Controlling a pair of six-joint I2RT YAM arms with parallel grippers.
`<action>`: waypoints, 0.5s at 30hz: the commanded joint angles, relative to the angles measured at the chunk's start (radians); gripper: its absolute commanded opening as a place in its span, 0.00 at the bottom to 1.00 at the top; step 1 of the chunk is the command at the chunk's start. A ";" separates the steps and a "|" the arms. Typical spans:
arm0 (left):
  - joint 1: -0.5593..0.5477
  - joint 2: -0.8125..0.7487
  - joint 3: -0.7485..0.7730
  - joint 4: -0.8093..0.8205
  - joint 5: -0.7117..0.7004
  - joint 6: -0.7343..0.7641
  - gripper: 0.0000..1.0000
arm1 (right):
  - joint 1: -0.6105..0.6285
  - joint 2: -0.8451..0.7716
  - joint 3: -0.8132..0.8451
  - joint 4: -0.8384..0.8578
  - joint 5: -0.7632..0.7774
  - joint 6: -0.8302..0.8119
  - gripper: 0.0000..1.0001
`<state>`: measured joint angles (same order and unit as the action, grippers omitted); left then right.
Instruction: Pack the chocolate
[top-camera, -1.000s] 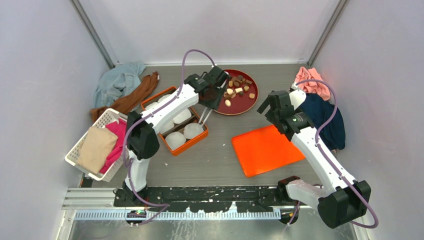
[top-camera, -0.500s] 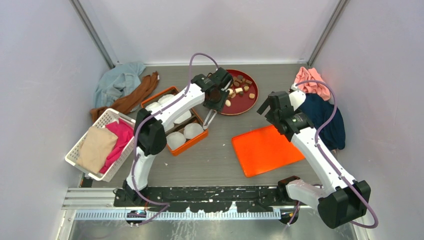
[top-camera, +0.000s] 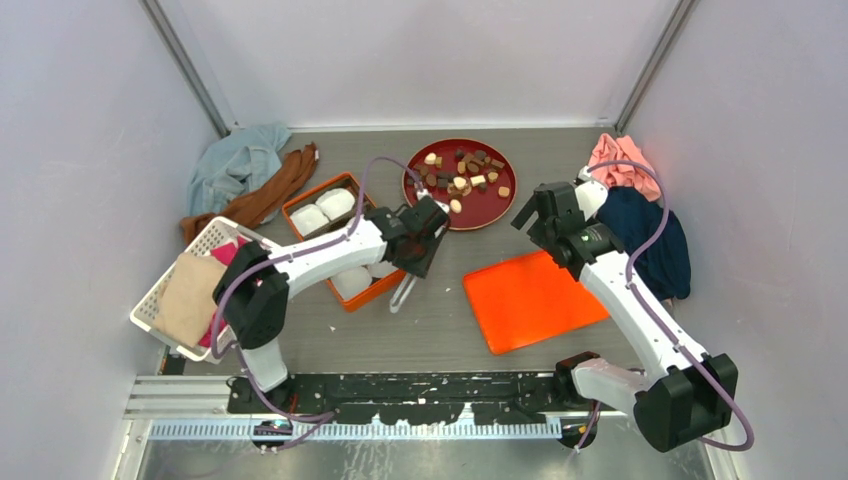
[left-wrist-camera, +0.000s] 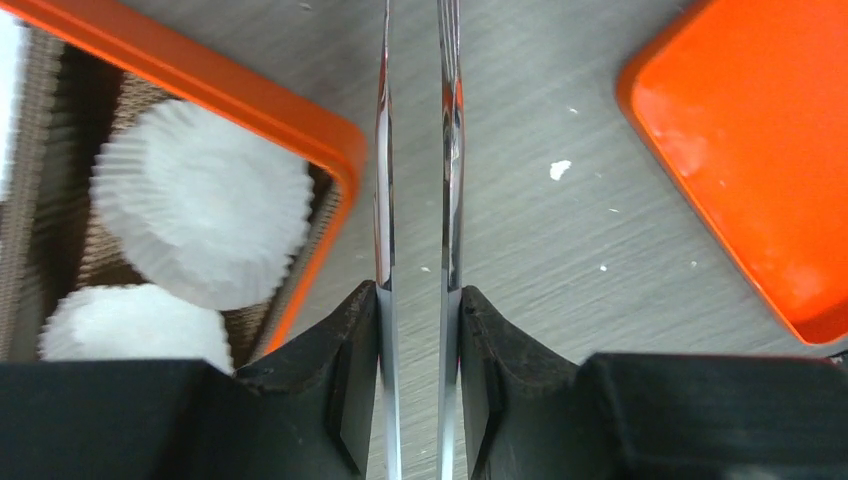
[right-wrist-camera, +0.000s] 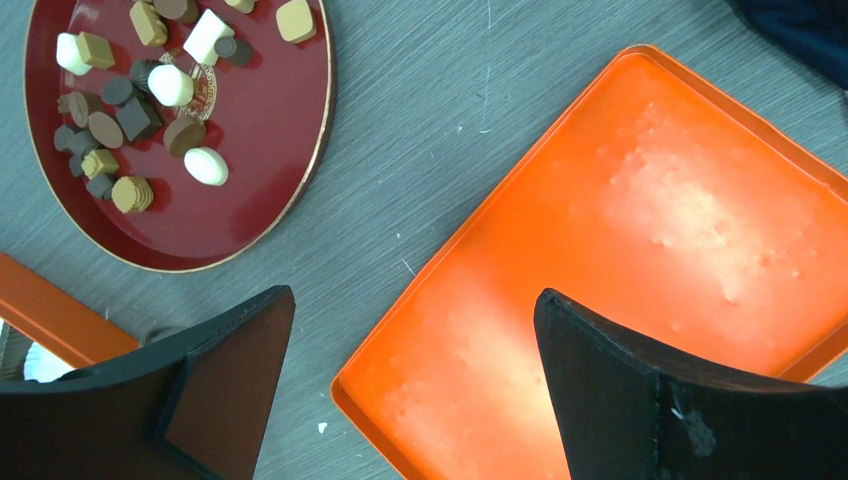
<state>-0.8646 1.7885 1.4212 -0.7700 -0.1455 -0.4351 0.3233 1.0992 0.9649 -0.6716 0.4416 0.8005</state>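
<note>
top view: the left gripper (top-camera: 417, 250) is clenched on a pair of metal tweezers (top-camera: 404, 290). Their rounded back end shows just beside the near corner of the orange box (top-camera: 368, 297). white paper cups (top-camera: 320, 215) sit in the box, and no piece shows in the ones not covered by the arm. the chocolate (top-camera: 462, 182) lies in a loose heap on the red plate (top-camera: 482, 211), behind the box and apart from the tweezers. the right gripper (top-camera: 535, 212) hangs released between the plate and the orange lid (top-camera: 535, 300), holding nothing.

left wrist view: the two blades run up between the gripper's fingers, close together with a slim gap. they pass over bare surface, with the box corner and two cups on one side and the lid's edge on the other. the tips run out of the top of the frame, so i cannot tell if a piece is pinched there.

right wrist view: the jaws stand wide apart over the lid's edge. the plate is at the upper left, its dark, tan and cream pieces all inside the rim.

judgement: this looks like the fetch-and-place step, early in the job, since the heap seems barely touched. the next move calls for aiming the tips at a single piece, or over a cup if one is held. the squeeze must be light, as the pieces are small and could pop out.
</note>
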 joint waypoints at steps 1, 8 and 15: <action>-0.071 -0.048 -0.068 0.231 -0.041 -0.069 0.29 | -0.007 0.009 -0.004 0.050 -0.018 0.011 0.95; -0.122 0.021 -0.097 0.303 -0.153 -0.113 0.29 | -0.007 -0.001 -0.012 0.039 -0.010 0.011 0.95; -0.122 0.070 -0.159 0.408 -0.163 -0.069 0.38 | -0.007 -0.004 -0.017 0.032 -0.008 0.011 0.95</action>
<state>-0.9916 1.8374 1.2827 -0.4808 -0.2707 -0.5179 0.3233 1.1130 0.9497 -0.6601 0.4240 0.8047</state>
